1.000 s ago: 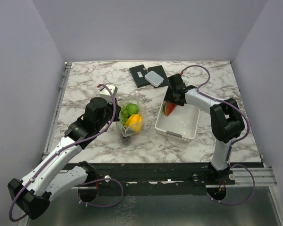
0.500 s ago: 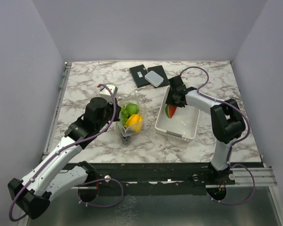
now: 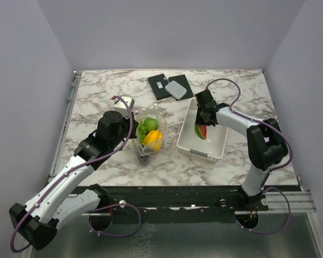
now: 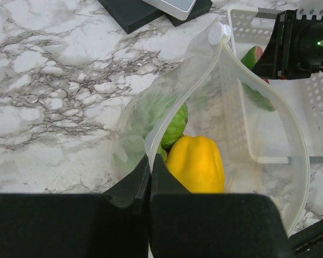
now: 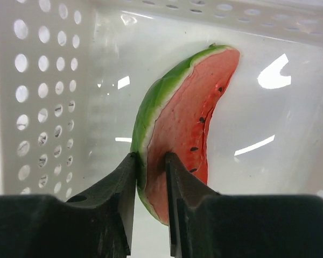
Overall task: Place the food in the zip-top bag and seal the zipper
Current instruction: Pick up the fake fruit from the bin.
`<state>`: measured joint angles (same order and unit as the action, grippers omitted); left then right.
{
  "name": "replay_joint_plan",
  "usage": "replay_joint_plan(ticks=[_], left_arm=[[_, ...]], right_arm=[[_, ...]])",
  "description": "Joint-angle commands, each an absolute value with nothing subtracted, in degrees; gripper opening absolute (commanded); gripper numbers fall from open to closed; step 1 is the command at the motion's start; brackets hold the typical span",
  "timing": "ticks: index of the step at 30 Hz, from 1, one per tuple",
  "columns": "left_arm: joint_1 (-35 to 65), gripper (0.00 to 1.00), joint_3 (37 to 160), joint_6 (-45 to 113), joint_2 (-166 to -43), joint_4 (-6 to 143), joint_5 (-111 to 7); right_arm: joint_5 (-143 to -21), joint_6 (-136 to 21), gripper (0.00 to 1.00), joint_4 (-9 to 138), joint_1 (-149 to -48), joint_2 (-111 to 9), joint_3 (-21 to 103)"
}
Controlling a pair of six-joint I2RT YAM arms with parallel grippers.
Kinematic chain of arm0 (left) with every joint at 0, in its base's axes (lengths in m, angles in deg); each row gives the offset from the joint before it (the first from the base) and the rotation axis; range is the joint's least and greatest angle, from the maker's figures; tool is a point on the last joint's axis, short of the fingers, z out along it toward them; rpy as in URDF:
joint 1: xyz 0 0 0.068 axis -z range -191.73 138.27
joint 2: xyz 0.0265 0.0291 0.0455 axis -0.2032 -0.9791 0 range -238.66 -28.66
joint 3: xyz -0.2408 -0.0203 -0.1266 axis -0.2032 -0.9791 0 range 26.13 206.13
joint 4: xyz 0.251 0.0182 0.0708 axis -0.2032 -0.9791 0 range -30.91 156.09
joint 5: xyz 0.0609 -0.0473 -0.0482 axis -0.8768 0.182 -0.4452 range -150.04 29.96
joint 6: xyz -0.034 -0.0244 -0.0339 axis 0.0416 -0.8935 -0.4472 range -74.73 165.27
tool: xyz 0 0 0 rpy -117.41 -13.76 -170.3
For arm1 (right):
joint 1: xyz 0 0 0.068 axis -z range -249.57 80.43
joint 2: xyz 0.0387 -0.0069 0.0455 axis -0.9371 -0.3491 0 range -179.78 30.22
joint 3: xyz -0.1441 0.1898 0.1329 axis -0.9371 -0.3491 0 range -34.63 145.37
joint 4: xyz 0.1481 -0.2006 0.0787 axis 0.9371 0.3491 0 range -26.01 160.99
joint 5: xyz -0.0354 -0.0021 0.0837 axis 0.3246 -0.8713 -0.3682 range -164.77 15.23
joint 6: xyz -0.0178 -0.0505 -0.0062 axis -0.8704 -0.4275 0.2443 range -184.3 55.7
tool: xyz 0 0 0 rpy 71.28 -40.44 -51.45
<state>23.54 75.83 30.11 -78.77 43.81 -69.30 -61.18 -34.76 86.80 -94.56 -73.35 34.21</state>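
Marble table (image 3: 97, 97), watermelon slice (image 5: 178, 121) in right end effector (image 5: 151, 157)

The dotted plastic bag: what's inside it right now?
A yellow bell pepper and green grapes show through the clear bag. A dark thing lies under them at the bottom, too covered to identify. The left gripper pinches the rim.

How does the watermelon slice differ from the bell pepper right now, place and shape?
The watermelon slice sits in the white basket, pinched between the fingers of the right gripper; the bell pepper lies inside the zip-top bag, ungripped. The slice is a thin red crescent with green rind; the bell pepper is plump and all yellow. Both are toy food.
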Motion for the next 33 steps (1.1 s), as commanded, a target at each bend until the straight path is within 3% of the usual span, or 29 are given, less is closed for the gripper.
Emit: replay_joint_plan(ticks=[1,7,25,33], left_arm=[[23.56,0.00,75.62,30.58,-78.93,45.16,-69.71],[23.55,0.00,75.62,30.52,-79.04,45.11,-69.88],[23.59,0.00,75.62,30.56,-78.67,45.08,-69.66],[23.55,0.00,75.62,30.43,-78.76,45.06,-69.38]], right_arm=[[-62.66,-36.81,0.22,89.74,-94.13,-71.41,31.10],[-62.28,-38.26,0.01,90.54,-94.13,-69.35,29.11],[-62.81,-39.68,0.01,92.94,-94.35,-57.01,28.91],[-69.75,-40.34,0.01,92.23,-94.57,-48.69,28.77]])
